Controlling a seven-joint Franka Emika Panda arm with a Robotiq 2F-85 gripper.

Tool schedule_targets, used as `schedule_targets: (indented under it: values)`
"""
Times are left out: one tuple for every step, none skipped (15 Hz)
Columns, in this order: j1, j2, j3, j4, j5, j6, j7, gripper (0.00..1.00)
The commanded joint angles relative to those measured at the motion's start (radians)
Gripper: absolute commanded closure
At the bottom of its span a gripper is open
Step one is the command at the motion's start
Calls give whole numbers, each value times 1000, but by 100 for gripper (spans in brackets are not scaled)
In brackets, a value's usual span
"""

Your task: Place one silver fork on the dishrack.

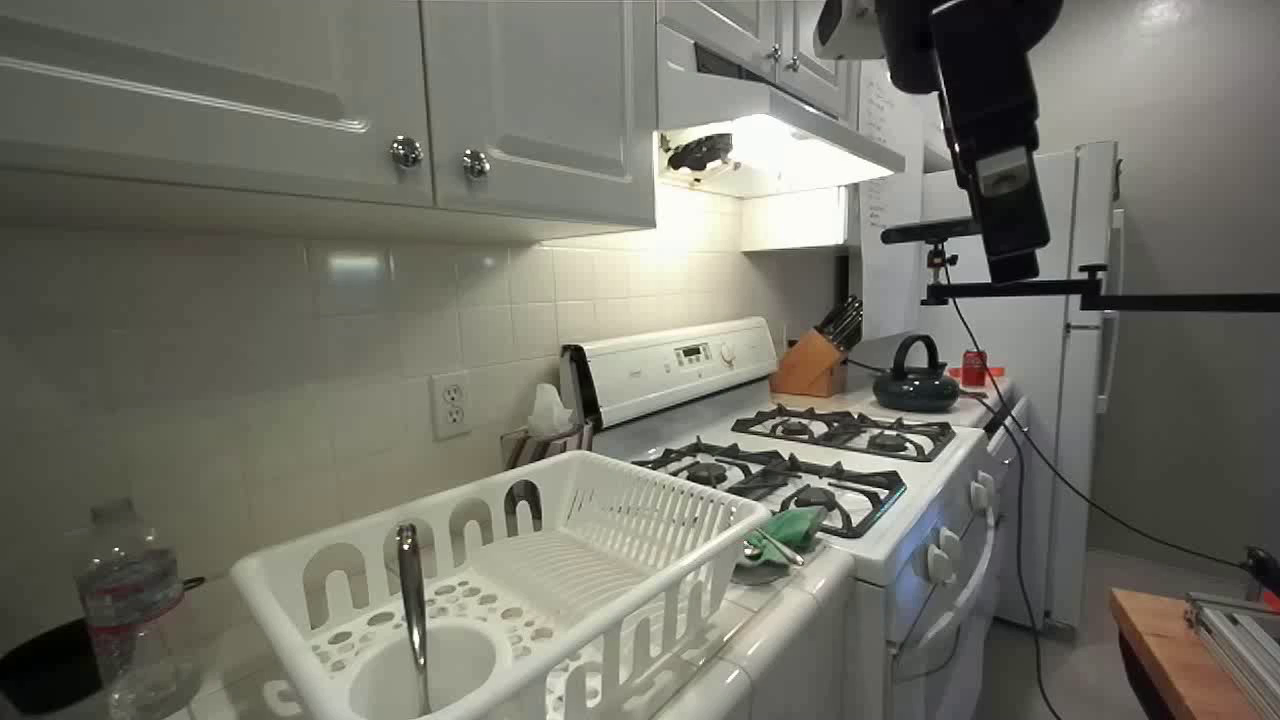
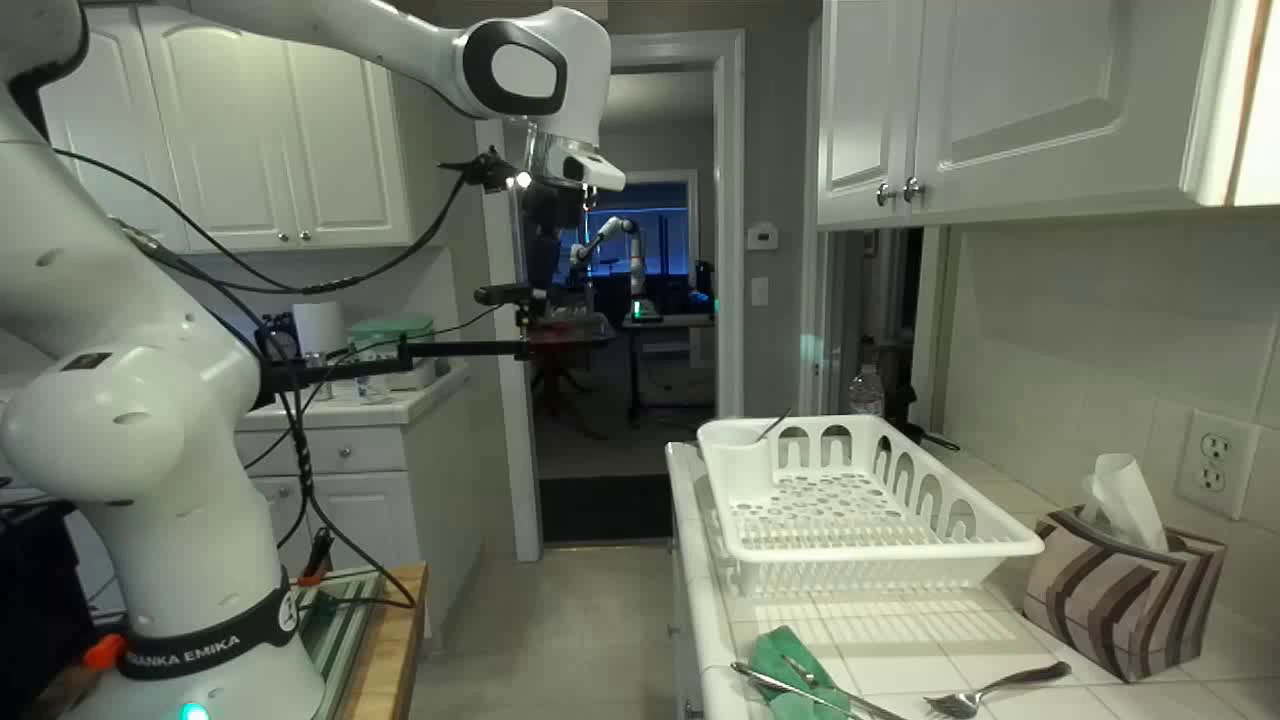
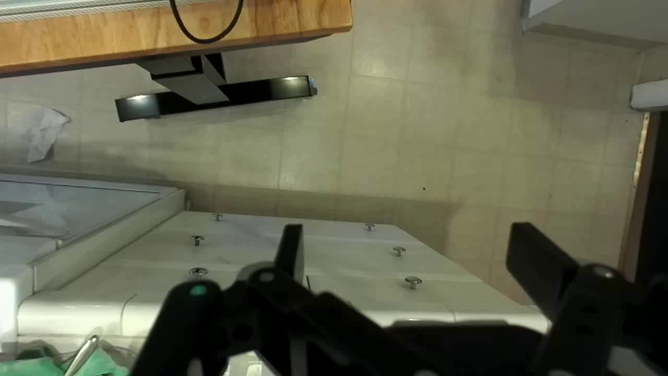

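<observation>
One utensil [image 1: 412, 585], lower end unclear, in the cup [image 2: 738, 470] of the dishrack [image 1: 570, 560].

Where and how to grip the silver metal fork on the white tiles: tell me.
Grip the silver metal fork at mid handle, from above, with the black gripper closing across the handle: it lies on the white tiles with nothing over it, and its long, narrow handle ends near the brown striped tissue box, so the middle probably leaves more room.
</observation>
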Motion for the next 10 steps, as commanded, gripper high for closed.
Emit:
schedule_targets:
  values:
    - [-8, 0, 6, 2, 2, -3, -2, 0]
    - [-8, 0, 6, 2, 2, -3, -2, 0]
    - [-8, 0, 6, 2, 2, -3, -2, 0]
    - [-8, 0, 6, 2, 2, -3, -2, 0]
    - [-8, 0, 6, 2, 2, -3, -2, 0]
    - [-8, 0, 6, 2, 2, -3, -2, 0]
    - [-20, -2, 11, -3, 2, 46, 31, 0]
    - [-42, 10, 2, 4, 13, 90, 71, 0]
    - [-59, 21, -9, 6, 9, 136, 83, 0]
    - [-76, 28, -17, 6, 5, 175, 102, 0]
